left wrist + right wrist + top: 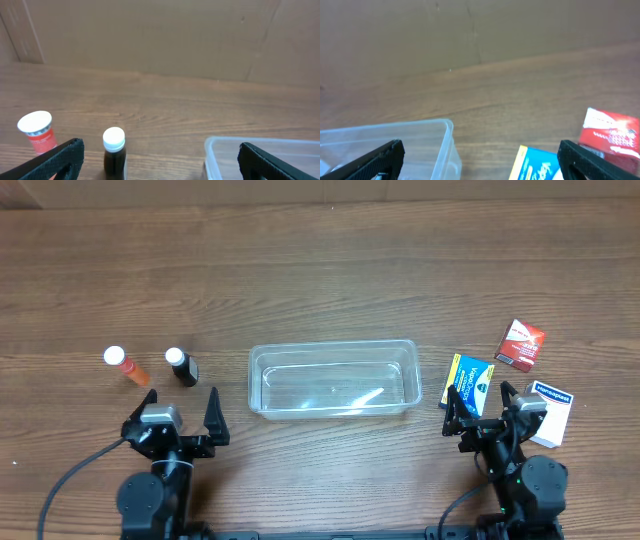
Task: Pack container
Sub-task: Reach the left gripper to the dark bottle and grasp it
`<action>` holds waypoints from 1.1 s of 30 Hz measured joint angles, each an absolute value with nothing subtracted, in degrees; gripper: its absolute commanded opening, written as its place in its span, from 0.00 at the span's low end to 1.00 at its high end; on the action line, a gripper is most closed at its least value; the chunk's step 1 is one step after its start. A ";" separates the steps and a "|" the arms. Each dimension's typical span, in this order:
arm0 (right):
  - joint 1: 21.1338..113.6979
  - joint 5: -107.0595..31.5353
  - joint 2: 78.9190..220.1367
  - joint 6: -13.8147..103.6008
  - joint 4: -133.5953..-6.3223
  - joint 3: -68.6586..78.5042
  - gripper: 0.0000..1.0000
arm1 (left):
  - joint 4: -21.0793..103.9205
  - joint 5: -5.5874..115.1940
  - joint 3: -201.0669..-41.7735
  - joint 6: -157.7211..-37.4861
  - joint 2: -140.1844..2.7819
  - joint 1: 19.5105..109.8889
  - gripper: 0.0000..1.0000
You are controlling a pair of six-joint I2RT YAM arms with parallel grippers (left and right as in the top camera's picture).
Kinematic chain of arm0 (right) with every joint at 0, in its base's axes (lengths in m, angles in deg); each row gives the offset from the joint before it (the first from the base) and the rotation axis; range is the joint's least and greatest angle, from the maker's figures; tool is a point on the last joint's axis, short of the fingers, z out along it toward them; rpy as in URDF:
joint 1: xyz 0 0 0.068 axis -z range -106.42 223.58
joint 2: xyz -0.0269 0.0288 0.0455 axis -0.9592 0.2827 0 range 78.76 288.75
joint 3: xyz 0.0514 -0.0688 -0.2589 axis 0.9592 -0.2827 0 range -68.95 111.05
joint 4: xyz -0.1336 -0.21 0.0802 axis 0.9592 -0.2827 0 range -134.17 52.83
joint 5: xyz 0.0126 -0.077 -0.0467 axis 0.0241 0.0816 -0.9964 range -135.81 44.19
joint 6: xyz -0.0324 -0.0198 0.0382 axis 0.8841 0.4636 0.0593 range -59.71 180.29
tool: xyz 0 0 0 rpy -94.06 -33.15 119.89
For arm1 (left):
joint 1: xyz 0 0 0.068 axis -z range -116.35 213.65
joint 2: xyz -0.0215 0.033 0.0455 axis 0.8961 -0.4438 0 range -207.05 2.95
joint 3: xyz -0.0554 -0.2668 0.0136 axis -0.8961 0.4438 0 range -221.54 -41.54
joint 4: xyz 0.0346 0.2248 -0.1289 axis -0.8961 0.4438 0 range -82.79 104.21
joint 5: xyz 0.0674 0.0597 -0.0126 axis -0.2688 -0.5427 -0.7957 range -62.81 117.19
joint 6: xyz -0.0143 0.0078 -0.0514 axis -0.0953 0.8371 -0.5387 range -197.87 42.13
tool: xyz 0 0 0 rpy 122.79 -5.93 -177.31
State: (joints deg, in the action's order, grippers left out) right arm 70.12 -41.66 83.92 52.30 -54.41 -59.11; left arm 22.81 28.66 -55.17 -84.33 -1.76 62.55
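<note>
Overhead: the container (332, 346) lies empty in the middle of the surface (330, 260), with bottles (181, 367) to its left and boxes (469, 381) to its right, seemingly staged so each arm serves its own side. Both arms crouch low at the near edge. The left gripper (172, 405) and right gripper (480, 405) are spread wide and hold nothing.

Left wrist: the dark bottle (114, 152) stands just ahead.

Right wrist: the blue box (535, 162) lies just ahead.

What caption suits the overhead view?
Both open, left gripper and right gripper face a clear container, orange bottle, black bottle, blue box, red box and white box.
</note>
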 measured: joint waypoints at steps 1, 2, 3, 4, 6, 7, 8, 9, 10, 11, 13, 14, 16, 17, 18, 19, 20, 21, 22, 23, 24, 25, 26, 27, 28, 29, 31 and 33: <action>70.12 -41.69 86.15 52.11 -56.33 -56.27 1.00 | 24.73 28.66 -58.47 -84.35 -3.82 62.55 1.00; 70.12 -41.66 88.78 51.89 -58.17 -53.25 1.00 | 26.13 28.66 -61.18 -84.33 -5.90 62.55 1.00; 70.12 -41.66 92.21 51.73 -60.88 -49.69 1.00 | 29.28 28.66 -65.14 -84.35 -9.06 62.55 1.00; 70.12 -41.69 96.51 51.56 -63.70 -45.27 1.00 | 31.22 28.66 -68.66 -84.37 -12.32 62.55 1.00; 70.12 -41.62 103.31 51.47 -68.72 -38.28 1.00 | 35.64 28.64 -75.67 -84.57 -19.47 62.55 1.00; 70.12 -41.53 107.60 51.32 -72.51 -33.99 1.00 | 39.29 28.64 -79.02 -84.74 -22.83 62.55 1.00; 70.12 -41.34 112.88 51.32 -76.22 -28.99 1.00 | 44.43 28.64 -85.33 -84.94 -29.57 62.55 1.00; 70.12 -40.88 118.81 51.30 -82.28 -23.57 1.00 | 49.69 28.64 -90.12 -84.98 -34.64 62.55 1.00; 70.12 -40.64 122.63 51.34 -85.84 -20.27 1.00 | 54.26 28.73 -94.23 -84.96 -38.68 62.55 1.00; 70.12 -40.22 127.90 51.34 -92.61 -14.96 1.00 | 60.69 29.12 -99.54 -84.94 -43.40 62.55 1.00; 70.12 -40.00 137.01 51.28 -101.03 -6.93 1.00 | 70.46 30.06 -110.95 -84.74 -53.13 62.55 1.00; 70.12 -40.02 141.15 51.38 -104.37 -3.79 1.00 | 76.14 30.41 -116.13 -84.74 -56.97 62.55 1.00; 70.12 -40.02 145.80 51.38 -105.36 -1.60 1.00 | 80.75 30.61 -122.62 -84.74 -62.46 62.55 1.00; 70.12 -40.05 147.05 51.36 -105.38 -1.54 1.00 | 80.95 30.45 -124.28 -84.74 -64.10 62.55 1.00; 70.25 -40.09 147.66 51.36 -105.47 -1.51 1.00 | 80.95 29.73 -124.83 -84.92 -65.26 62.42 1.00; 70.60 -40.07 147.92 51.34 -105.57 -1.51 1.00 | 80.99 28.62 -124.94 -85.37 -66.44 61.61 1.00; 71.21 -40.13 147.92 51.34 -105.64 -1.49 1.00 | 80.99 27.92 -125.00 -85.64 -67.75 60.36 1.00; 71.78 -40.26 147.92 51.32 -105.64 -1.45 1.00 | 80.99 27.31 -125.05 -85.88 -69.48 58.96 1.00; 72.10 -40.29 147.92 51.36 -105.71 -1.45 1.00 | 80.93 26.61 -125.11 -86.29 -72.65 57.30 1.00; 72.10 -40.24 147.92 51.32 -105.71 -1.45 1.00 | 80.93 26.32 -125.22 -86.45 -74.61 56.86 1.00; 72.10 -40.24 147.92 51.32 -105.73 -1.45 1.00 | 80.45 26.06 -125.29 -86.47 -76.89 56.73 1.00; 72.10 -40.24 147.92 51.36 -105.75 -1.45 1.00 | 79.92 26.04 -125.31 -86.47 -79.84 56.62 1.00; 72.10 -40.26 147.92 51.32 -105.79 -1.43 1.00 | 79.31 26.00 -125.31 -86.29 -83.16 56.62 1.00; 72.10 -40.26 147.92 51.34 -105.79 -1.43 1.00 | 78.85 26.04 -125.31 -86.05 -85.32 56.62 1.00; 72.10 -40.22 147.92 51.34 -105.77 -1.43 1.00 | 77.87 26.02 -125.31 -85.31 -88.34 56.62 1.00; 72.10 -40.26 147.92 51.32 -105.77 -1.43 1.00 | 77.54 26.04 -125.31 -85.05 -90.15 56.62 1.00; 72.10 -40.26 147.92 51.32 -105.77 -1.43 1.00 | 75.99 26.04 -125.31 -84.72 -93.89 56.62 1.00; 72.10 -40.24 147.92 51.34 -105.75 -1.43 1.00 | 74.44 26.04 -125.31 -84.70 -97.26 56.62 0.99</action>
